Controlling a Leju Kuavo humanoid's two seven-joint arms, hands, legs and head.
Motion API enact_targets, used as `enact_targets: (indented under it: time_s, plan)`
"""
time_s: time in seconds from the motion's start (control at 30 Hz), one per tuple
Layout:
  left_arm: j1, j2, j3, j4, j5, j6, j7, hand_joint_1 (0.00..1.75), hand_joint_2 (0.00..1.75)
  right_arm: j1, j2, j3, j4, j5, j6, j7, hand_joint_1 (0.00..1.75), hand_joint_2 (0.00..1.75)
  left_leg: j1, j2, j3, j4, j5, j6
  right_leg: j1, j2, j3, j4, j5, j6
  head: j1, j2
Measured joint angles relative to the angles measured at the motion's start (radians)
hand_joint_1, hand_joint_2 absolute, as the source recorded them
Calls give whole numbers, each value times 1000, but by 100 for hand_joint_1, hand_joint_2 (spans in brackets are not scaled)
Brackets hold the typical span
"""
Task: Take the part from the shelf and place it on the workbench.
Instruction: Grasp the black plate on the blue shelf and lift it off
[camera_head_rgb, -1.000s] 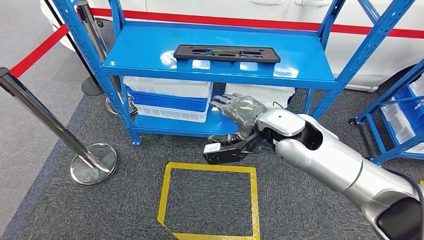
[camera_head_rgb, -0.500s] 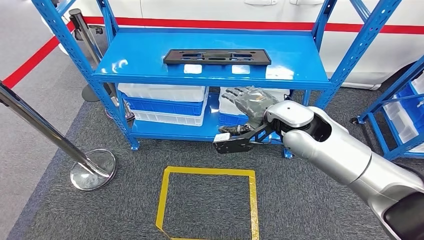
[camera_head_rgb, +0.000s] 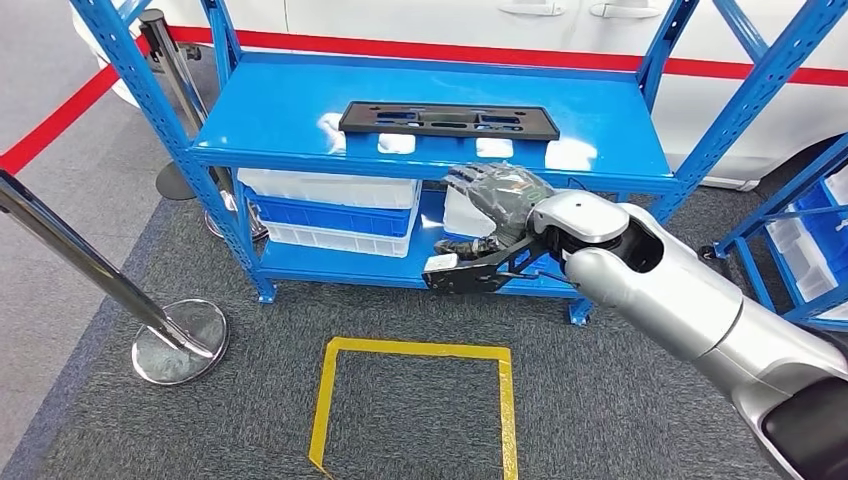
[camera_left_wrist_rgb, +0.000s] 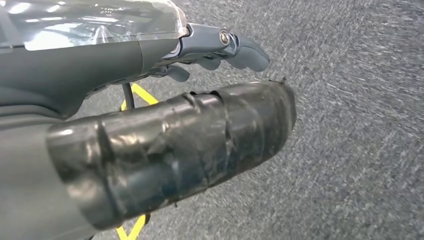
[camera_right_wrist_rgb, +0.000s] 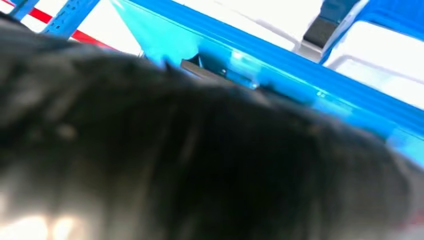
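Silver and grey, the right arm reaches in from the lower right of the head view, and its right hand (camera_head_rgb: 497, 200) is raised in front of the blue shelf (camera_head_rgb: 300, 120), fingers spread apart and holding nothing, just below the front edge of the top board. A black bracket with a small white label juts out beside the wrist, in front of the lower board. The left hand (camera_left_wrist_rgb: 150, 150) appears in its own wrist view over grey carpet, its dark taped thumb and grey fingers stretched out with nothing between them. The part (camera_head_rgb: 448, 120), a long flat black plate with cut-outs, lies on the top board of the shelf, above and a little left of the right hand and apart from it. On the lower board stand white and blue bins (camera_head_rgb: 335, 205), partly hidden by the hand on the right side. A yellow tape square (camera_head_rgb: 415, 350) marks the carpet in front of the shelf. To the left stands a chrome post (camera_head_rgb: 120, 285) on a round base, with a red barrier belt in the air behind it
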Motion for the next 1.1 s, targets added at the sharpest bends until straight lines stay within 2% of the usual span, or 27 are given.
enact_targets:
  time_s: [0.03, 0.07, 0.13, 0.17, 0.2, 0.27, 0.37, 0.4, 0.47, 0.5, 0.53, 0.57, 0.6, 0.63, 0.67, 0.7, 0.73, 0.87, 0.93, 1.0, 1.03, 1.07, 1.1]
  plan:
    - [0, 0, 0, 1, 0, 0, 0, 0, 0, 1, 0, 0, 1, 0, 0, 0, 0, 0, 0, -1, 4, 0, -3, 0, -3, 0, -23, 28, 5, 2, 0, 0]
    - [0, 0, 0, 2, 0, 0, 0, 0, 0, 2, 0, 0, 2, 0, 1, 0, 0, 0, 0, -1, 9, 0, -8, -1, -5, 0, -28, 17, 31, 3, 0, 0]
    - [1, 0, 0, 5, 0, 0, 0, 0, 0, 0, 0, 0, 3, 0, 1, 0, 0, 0, 1, -3, 23, 0, -18, -6, -8, -1, 13, -104, 119, 0, 0, 0]
    - [0, 0, 0, 7, 0, 1, 0, 0, 0, -1, 0, 0, 3, 0, 2, -1, 0, 0, -1, -3, 29, 1, -23, -10, -6, -2, 38, -167, 151, -3, 0, 0]
    - [-1, 0, 0, 9, 0, 3, -1, 0, 0, -4, 1, 0, 4, 0, 3, -1, 0, 0, -2, -4, 32, 1, -26, -15, -3, -3, 59, -215, 166, -7, 0, 0]
    - [-3, 1, 0, 15, 0, 8, -4, 0, 0, -9, 3, 0, 4, -1, 6, -2, 0, 0, -4, -3, 31, 0, -29, -26, 3, -2, 74, -245, 159, -16, -1, 0]
    - [-6, 2, 0, 24, 0, 14, -8, 0, 0, -14, 7, 1, 4, -4, 9, -4, 0, 0, -2, -1, 26, 19, -46, -42, -2, -1, 87, -260, 155, -33, -1, 0]
    - [-7, 3, 0, 26, 1, 16, -9, 0, 0, -17, 8, 1, 4, -4, 9, -5, 0, 0, -2, 0, 9, 55, -65, -45, -4, -2, 93, -264, 154, -39, -1, 0]
    - [-6, 3, 0, 29, 1, 17, -9, 0, 0, -20, 11, 4, 4, -4, 9, -5, 0, 0, -1, 0, -59, 183, -118, -49, -1, -3, 100, -266, 149, -50, -2, 0]
    - [-6, 3, 0, 31, 1, 17, -9, 0, 0, -19, 12, 6, 4, -5, 9, -5, 0, 0, -1, 0, -97, 244, -134, -50, 1, -3, 102, -265, 146, -52, -2, 0]
    - [-6, 3, 0, 32, 1, 17, -9, 0, 0, -18, 12, 9, 4, -5, 10, -5, 0, 0, -1, 0, -124, 279, -134, -51, 4, -3, 106, -264, 142, -54, -2, 0]
    - [-6, 3, 0, 33, 1, 17, -9, 0, 0, -16, 12, 11, 4, -5, 10, -5, 0, 0, -1, 1, -131, 276, -113, -50, 5, -2, 110, -263, 138, -54, -2, 0]
    - [-5, 4, 0, 35, 1, 17, -9, 0, 0, -16, 12, 12, 4, -5, 10, -5, 0, 0, -1, 1, -118, 232, -74, -49, 6, -2, 117, -261, 132, -53, -2, 0]
    - [-5, 4, 0, 35, 1, 17, -9, 0, 0, -16, 12, 12, 4, -5, 10, -5, 0, 0, -2, 1, -92, 163, -31, -46, 6, -2, 123, -259, 125, -51, -2, 0]
    - [-5, 4, 0, 36, 1, 17, -9, 0, 0, -17, 12, 12, 4, -5, 10, -5, 0, 0, -4, 0, -63, 99, -2, -42, 8, -2, 128, -255, 118, -47, -2, 0]
    - [-5, 4, 0, 36, 1, 17, -9, 0, 0, -18, 12, 12, 5, -5, 10, -5, 0, 0, -6, 0, -42, 51, 14, -38, 9, -1, 129, -252, 113, -42, -1, 0]
    - [-5, 4, 0, 37, 1, 18, -9, 0, 0, -19, 12, 13, 5, -5, 10, -5, 0, 0, -8, -1, -31, 26, 16, -34, 11, 0, 129, -250, 110, -38, -1, 0]
    - [-5, 4, 0, 38, 1, 18, -9, 0, 0, -22, 12, 13, 6, -4, 11, -5, 0, 0, -6, -2, -20, 9, 9, -16, 9, 0, 123, -238, 94, -19, -1, 0]
    - [-6, 4, 0, 38, 1, 18, -9, 0, 0, -25, 12, 13, 6, -4, 11, -5, 0, 0, -3, -1, -12, 3, 7, -7, 4, -1, 84, -159, 56, -8, 0, 0]
    - [-7, 2, 0, 38, 2, 17, -9, 0, 0, -20, 12, 16, 7, -4, 10, -5, 0, 0, -3, -1, -6, 3, 2, -1, 0, -1, 13, -34, 16, -1, 0, 0]
    - [-8, 2, 0, 38, 2, 16, -8, 0, 0, -12, 12, 19, 7, -4, 9, -5, 0, 0, -3, -2, -2, 3, -2, 0, -2, -1, -15, 5, 15, 1, 0, 0]
    - [-7, 1, 0, 38, 1, 15, -8, 0, 0, -4, 12, 22, 8, -4, 8, -5, 0, 0, -3, -2, 3, 3, -6, 0, -4, -1, -27, 10, 33, 2, 0, 0]
    - [-7, 1, 0, 38, 1, 15, -8, 0, 0, 4, 12, 25, 8, -3, 7, -5, 0, 0, -2, -3, 10, 3, -11, -2, -6, -1, -21, -24, 69, 1, 0, 0]
